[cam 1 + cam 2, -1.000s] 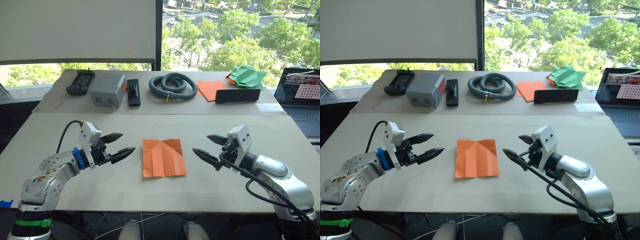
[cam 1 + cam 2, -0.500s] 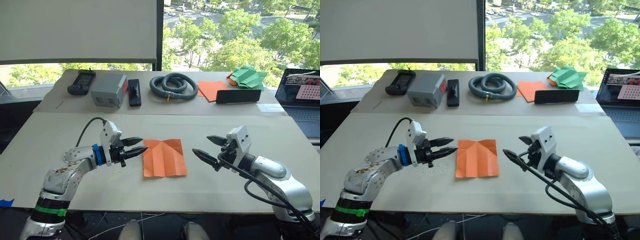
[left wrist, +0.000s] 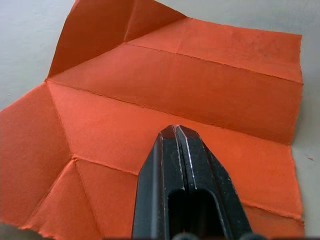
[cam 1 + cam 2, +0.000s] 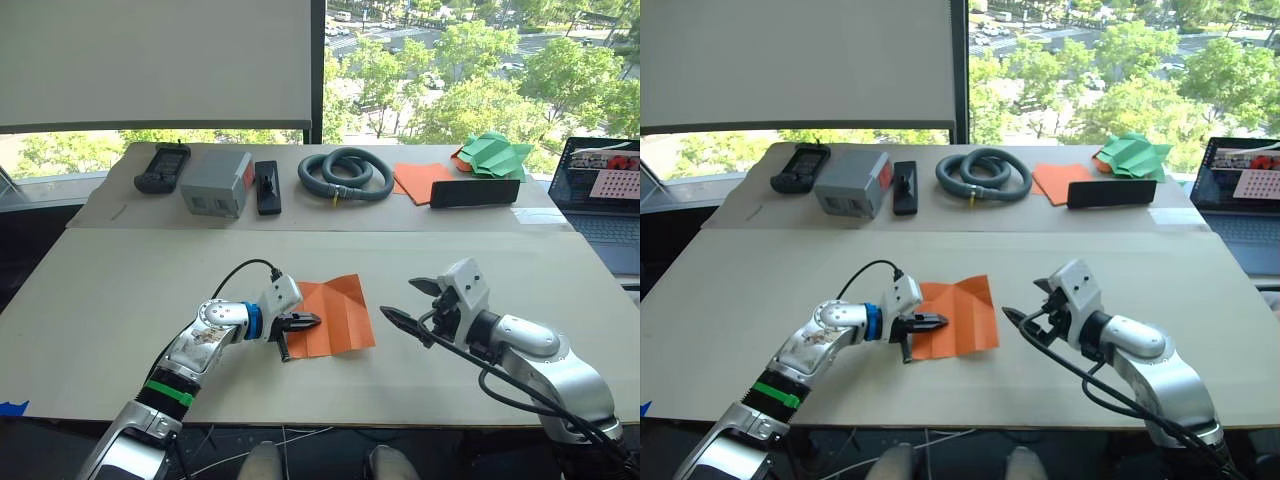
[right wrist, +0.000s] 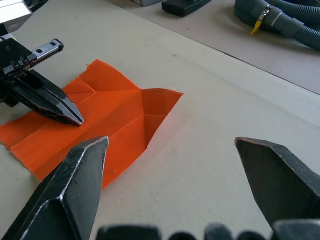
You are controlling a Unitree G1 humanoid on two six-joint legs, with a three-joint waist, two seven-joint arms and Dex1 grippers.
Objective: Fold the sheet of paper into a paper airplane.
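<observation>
The sheet of paper [image 4: 338,312] is orange and creased, lying on the near table between my two grippers, turned a little askew. Its far right corner [image 5: 167,97] curls up off the table. My left gripper [image 4: 308,322] is shut, its closed tips [image 3: 175,132] resting on top of the sheet's left part, with no paper seen between the fingers. My right gripper [image 4: 410,302] stands open just right of the sheet, apart from it, and its left finger partly hides the sheet in the right wrist view.
On the far table lie a black handset [image 4: 160,166], a grey box [image 4: 215,182], a black block [image 4: 266,186], a coiled hose [image 4: 347,170], a flat orange sheet [image 4: 420,178], a black bar [image 4: 475,192] and a green paper pile [image 4: 492,152]. A laptop [image 4: 603,190] sits at the far right.
My left arm reached rightward onto the sheet and its gripper went from open to shut. The sheet turned slightly and its far right corner lifted. The right gripper edged slightly left.
</observation>
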